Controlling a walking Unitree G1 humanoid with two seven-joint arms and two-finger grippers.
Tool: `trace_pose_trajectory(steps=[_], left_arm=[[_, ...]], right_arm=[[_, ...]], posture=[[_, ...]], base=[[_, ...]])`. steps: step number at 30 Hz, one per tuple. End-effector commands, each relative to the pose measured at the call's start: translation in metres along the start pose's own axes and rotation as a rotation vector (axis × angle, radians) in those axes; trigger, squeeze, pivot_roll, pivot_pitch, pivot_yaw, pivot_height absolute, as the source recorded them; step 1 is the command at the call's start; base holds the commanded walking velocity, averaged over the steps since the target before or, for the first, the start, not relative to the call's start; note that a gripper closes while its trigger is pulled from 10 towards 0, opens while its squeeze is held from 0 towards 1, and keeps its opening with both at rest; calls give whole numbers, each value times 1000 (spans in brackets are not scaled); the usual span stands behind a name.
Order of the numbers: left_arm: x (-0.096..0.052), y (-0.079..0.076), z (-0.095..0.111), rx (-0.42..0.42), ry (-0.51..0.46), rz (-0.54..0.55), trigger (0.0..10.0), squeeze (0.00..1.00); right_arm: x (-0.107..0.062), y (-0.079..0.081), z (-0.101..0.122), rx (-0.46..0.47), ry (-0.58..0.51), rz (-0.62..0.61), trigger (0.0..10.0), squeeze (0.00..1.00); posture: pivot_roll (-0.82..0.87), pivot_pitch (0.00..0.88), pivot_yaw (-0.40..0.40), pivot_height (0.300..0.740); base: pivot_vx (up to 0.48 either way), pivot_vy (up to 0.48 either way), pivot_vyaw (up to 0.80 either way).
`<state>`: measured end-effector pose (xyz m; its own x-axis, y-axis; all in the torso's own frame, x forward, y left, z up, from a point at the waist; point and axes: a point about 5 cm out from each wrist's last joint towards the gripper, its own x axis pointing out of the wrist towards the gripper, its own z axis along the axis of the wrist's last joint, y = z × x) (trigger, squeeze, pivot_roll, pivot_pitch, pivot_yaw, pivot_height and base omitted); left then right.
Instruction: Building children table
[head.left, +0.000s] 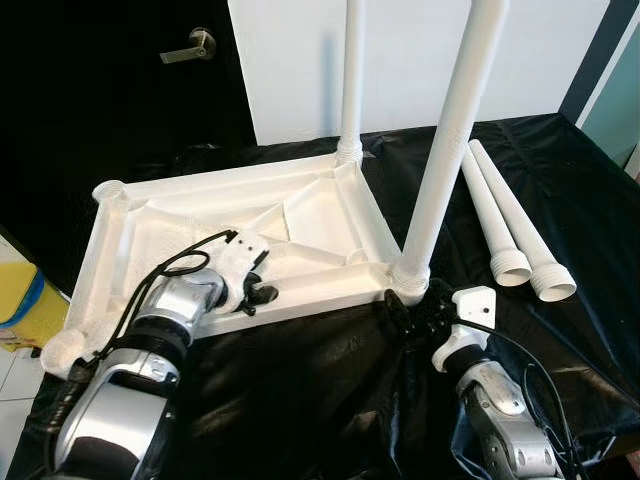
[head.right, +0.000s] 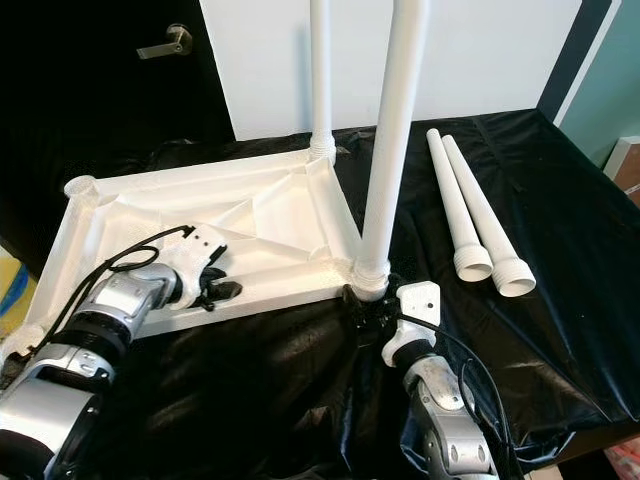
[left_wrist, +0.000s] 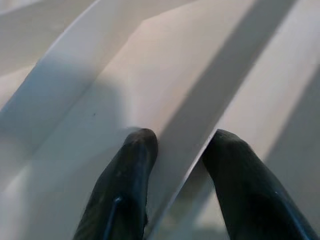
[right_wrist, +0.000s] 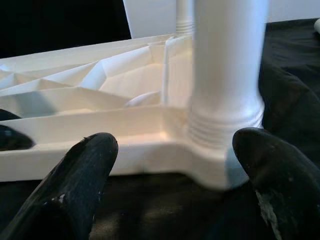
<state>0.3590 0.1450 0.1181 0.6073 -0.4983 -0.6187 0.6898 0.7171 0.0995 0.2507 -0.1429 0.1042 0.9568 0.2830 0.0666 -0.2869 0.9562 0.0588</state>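
On black-draped surface (head.left: 560, 200): upturned tabletop (head.left: 240, 240), light, stiff, slick plastic. Left tool (head.left: 250, 290) pinches a rib; right tool (right_wrist: 175, 185) open beside near leg (head.left: 450, 140). Best hold: leg base.

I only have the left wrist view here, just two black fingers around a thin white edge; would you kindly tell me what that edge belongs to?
Observer: It is a rib of the upside-down white table top, which the left gripper holds near the front rim.
Operator: Thank you. How many legs are fitted?
Observer: Two legs stand upright: the far leg and the near leg. Two loose legs lie on the black cloth.
Operator: Where is the other arm?
Observer: The right gripper sits open at the near leg's socket.
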Motion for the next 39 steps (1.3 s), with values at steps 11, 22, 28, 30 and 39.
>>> trace_pose_trajectory(steps=[11, 22, 28, 30, 39], left_arm=[[11, -27, 21, 33, -76, 140, 706, 0], [4, -52, 49, 136, -327, 71, 10000, 1000], [-12, -42, 63, 150, -435, 147, 10000, 259], [-25, -37, 73, 134, -518, 163, 10000, 0], [-70, 6, 54, 278, -508, 388, 10000, 0]], right_arm=[[9, 4, 1, 1, -14, -14, 10000, 0], [17, 7, 3, 5, -21, -7, 10000, 0], [20, 7, 2, 2, -20, -8, 10000, 0], [20, 7, 1, 7, -14, -19, 10000, 0], [21, -4, -4, -27, 25, -149, 10000, 0]], posture=[[-83, 44, 63, 740], [-70, 46, 58, 740], [-66, 45, 57, 740], [-62, 48, 56, 740], [-54, 51, 46, 740]], base=[[0, 0, 0], [0, 0, 0], [0, 0, 0], [0, 0, 0], [0, 0, 0]])
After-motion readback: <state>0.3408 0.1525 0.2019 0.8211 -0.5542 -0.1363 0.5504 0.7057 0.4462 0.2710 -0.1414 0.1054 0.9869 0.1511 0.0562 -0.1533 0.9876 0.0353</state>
